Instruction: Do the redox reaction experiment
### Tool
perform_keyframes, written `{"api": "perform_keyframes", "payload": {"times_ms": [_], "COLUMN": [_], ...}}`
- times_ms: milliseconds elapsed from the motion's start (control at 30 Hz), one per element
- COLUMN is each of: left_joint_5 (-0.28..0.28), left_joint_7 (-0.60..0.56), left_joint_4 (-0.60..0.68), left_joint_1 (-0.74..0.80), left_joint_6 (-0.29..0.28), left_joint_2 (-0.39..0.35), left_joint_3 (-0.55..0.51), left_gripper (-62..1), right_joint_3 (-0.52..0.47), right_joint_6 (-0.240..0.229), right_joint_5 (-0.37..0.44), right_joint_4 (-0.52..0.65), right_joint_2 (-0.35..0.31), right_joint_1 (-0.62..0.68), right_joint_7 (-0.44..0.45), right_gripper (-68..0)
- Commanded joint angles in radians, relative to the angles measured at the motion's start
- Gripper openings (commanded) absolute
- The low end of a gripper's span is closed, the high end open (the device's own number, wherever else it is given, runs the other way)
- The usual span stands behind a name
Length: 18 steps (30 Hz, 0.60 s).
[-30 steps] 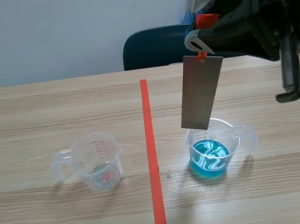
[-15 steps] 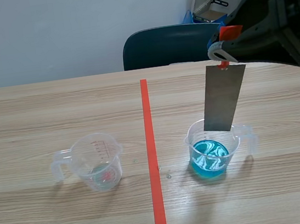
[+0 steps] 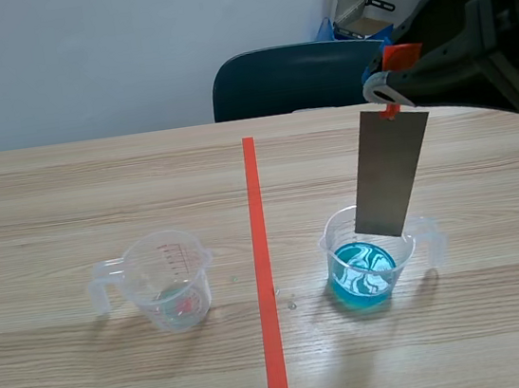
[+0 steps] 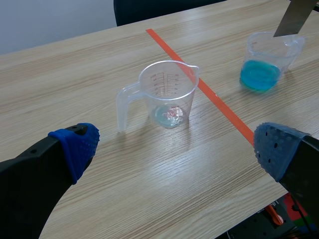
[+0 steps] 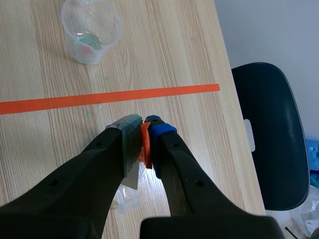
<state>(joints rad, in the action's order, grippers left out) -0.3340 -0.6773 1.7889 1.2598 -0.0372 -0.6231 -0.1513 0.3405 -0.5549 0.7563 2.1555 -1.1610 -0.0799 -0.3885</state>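
Plate [image 3: 389,172] being shifted sideways, now being hung over blue cup [image 3: 369,261], lower edge at rim, not yet dipped. Right end effector [image 3: 387,89] being kept clamped on plate top. Left end effector [image 4: 177,147] being held open, facing clear cup [image 4: 168,94]. Dipping likely next.

Wooden table [image 3: 49,193] bears clear cup [image 3: 170,282] and blue-liquid cup [image 3: 359,284]

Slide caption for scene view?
Right gripper holds metal strip over cup of blue liquid; second cup stands across the tape line.
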Motion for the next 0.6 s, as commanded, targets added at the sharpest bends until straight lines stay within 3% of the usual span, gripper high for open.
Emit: {"api": "perform_keyframes", "payload": {"times_ms": [0,567], "left_joint_5": [0.001,0.001], "left_joint_7": [-0.013,-0.013], "left_joint_4": [0.011,0.011], "left_joint_1": [0.0,0.0], "left_joint_6": [-0.001,-0.001], "left_joint_2": [0.008,0.008], "left_joint_3": [-0.001,-0.001], "left_gripper": [1.4,1.4], "right_joint_3": [-0.013,-0.013], "right_joint_6": [0.005,0.005], "right_joint_5": [0.007,0.007], "right_joint_4": [0.007,0.007], "right_joint_2": [-0.01,-0.008], "right_joint_1": [-0.015,-0.015], "right_joint_7": [0.018,0.037], "right_gripper": [-66.9,-66.9]}}
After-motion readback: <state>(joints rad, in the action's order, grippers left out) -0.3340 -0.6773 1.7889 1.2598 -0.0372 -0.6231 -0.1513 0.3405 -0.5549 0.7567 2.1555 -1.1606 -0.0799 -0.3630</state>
